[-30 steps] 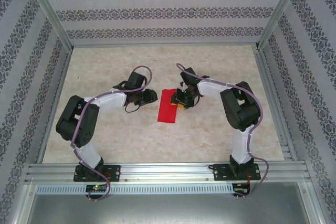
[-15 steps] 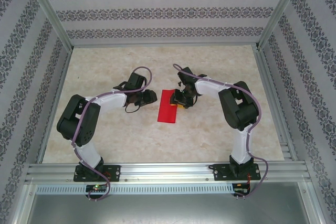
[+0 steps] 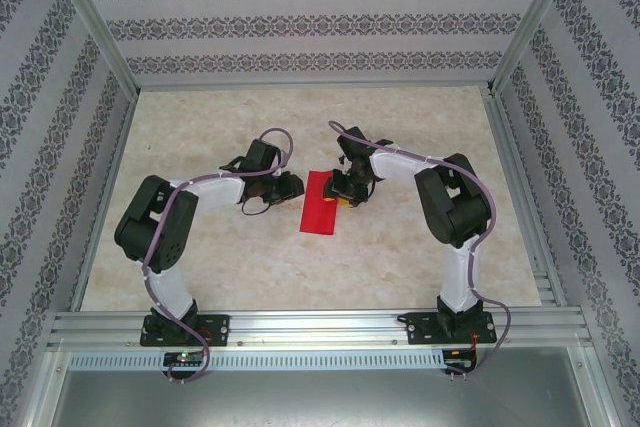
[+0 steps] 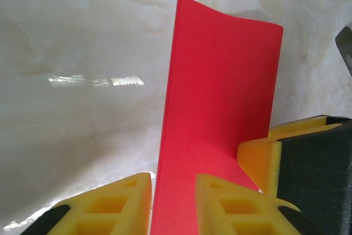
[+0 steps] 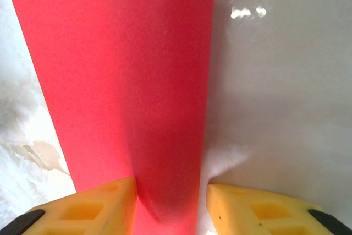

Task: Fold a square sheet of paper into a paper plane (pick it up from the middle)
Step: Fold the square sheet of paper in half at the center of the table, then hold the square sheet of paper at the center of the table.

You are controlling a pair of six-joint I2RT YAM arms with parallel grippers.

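The square sheet of paper (image 3: 318, 209) lies on the table as a red rectangle, folded in half. My left gripper (image 3: 296, 185) sits low at its left long edge and my right gripper (image 3: 345, 195) at the middle of its right long edge. In the left wrist view the red paper (image 4: 220, 81) runs up from between the yellow fingers of my left gripper (image 4: 173, 182), jaws narrow but apart around the paper's edge. In the right wrist view the paper (image 5: 121, 70) reaches between the open fingers of my right gripper (image 5: 171, 188), slightly buckled beside the left fingertip (image 5: 110, 202). The paper plane is out of view.
The pale marble-patterned tabletop (image 3: 250, 257) is bounded by aluminium frame rails (image 3: 300, 327) at the near edge and patterned walls on three sides. One yellow finger of the right gripper (image 4: 258, 160) shows close beside the left gripper's fingers.
My left arm has shifted slightly right toward the paper and its jaws have narrowed. The right arm and the paper have barely moved.
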